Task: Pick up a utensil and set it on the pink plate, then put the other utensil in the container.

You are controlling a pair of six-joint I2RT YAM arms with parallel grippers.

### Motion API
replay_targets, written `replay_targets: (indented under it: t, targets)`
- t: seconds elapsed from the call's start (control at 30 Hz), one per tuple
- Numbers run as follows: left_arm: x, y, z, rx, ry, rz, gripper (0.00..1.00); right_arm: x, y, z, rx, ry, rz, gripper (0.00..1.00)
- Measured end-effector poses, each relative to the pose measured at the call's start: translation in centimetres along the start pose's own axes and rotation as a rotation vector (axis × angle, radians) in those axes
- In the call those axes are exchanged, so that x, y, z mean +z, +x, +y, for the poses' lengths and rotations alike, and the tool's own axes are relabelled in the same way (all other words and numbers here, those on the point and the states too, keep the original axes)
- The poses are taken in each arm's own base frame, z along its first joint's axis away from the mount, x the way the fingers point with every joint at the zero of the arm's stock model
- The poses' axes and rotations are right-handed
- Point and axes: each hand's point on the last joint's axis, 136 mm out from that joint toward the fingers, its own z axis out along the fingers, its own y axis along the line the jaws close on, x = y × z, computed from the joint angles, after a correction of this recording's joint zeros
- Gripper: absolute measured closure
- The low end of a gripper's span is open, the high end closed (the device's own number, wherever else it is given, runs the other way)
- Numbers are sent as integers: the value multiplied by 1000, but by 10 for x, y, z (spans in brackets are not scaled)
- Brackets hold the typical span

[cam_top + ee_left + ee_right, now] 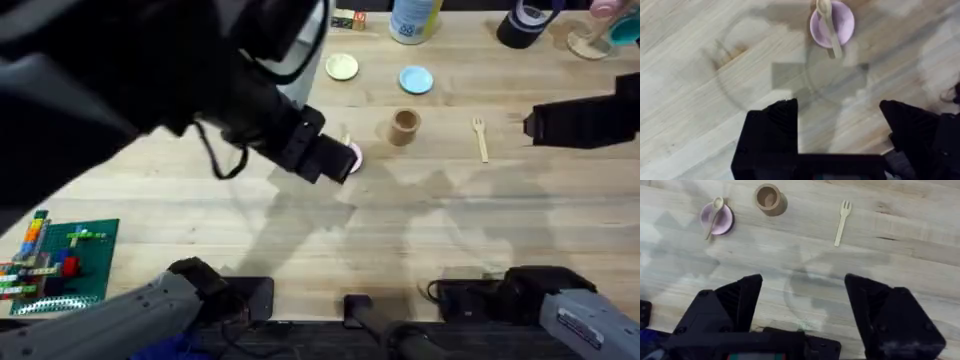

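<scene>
The wooden spoon [830, 27] lies across the pink plate [845, 22], its handle sticking out over the rim. My left gripper [840, 125] hangs open above the bare table just short of the plate, holding nothing; from overhead its dark tip [335, 160] covers part of the pink plate [354, 155]. The tan container [404, 126] stands upright to the plate's right. The wooden fork [481, 137] lies flat on the table further right. My right gripper [802, 300] is open and empty, to the right of the fork [842, 215] and the container [768, 199].
A yellow plate [342, 67] and a blue plate [416, 79] lie behind the container. A white-and-blue tub [415, 20] and a black roll [525, 28] stand at the back edge. A green brick board [60, 260] sits at the front left.
</scene>
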Motion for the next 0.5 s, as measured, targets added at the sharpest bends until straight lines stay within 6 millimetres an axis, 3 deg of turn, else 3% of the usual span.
replay_targets:
  t: [0.5]
  targets:
    - [-61, 34, 10, 6, -44, -155, 6, 0, 0, 0, 0, 0, 0, 3]
